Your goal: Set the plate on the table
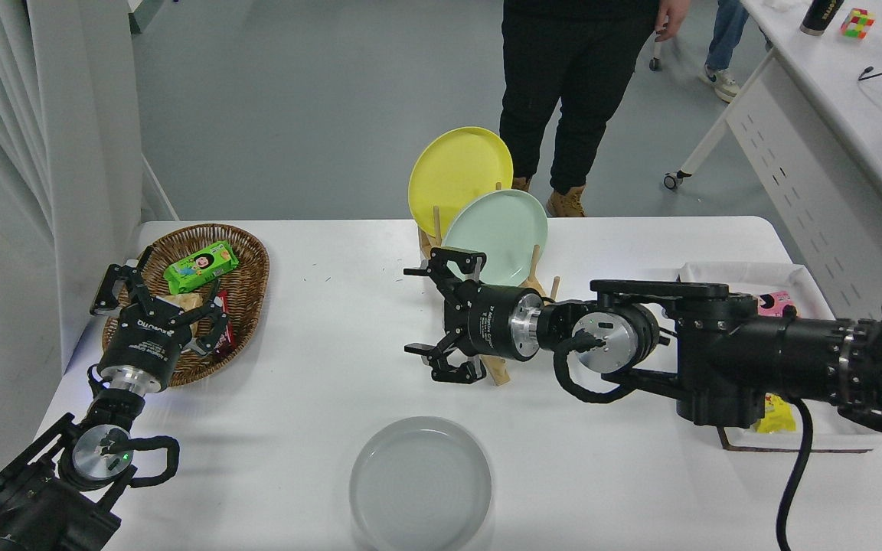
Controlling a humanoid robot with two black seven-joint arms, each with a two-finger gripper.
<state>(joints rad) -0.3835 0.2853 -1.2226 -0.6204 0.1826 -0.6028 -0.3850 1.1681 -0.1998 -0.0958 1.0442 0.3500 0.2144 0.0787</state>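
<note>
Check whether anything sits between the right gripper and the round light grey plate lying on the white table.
Nothing visible does. The round light grey plate lies flat on the white table, and only bare tabletop separates it from the open right gripper, which hangs by the wooden rack.

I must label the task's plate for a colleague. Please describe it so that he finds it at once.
Look at the white table, at its near edge, about the middle. The plate lies flat there, alone, touched by neither hand. It is plain light grey, while the yellow plate and the mint green plate stand upright in the wooden rack.
</note>
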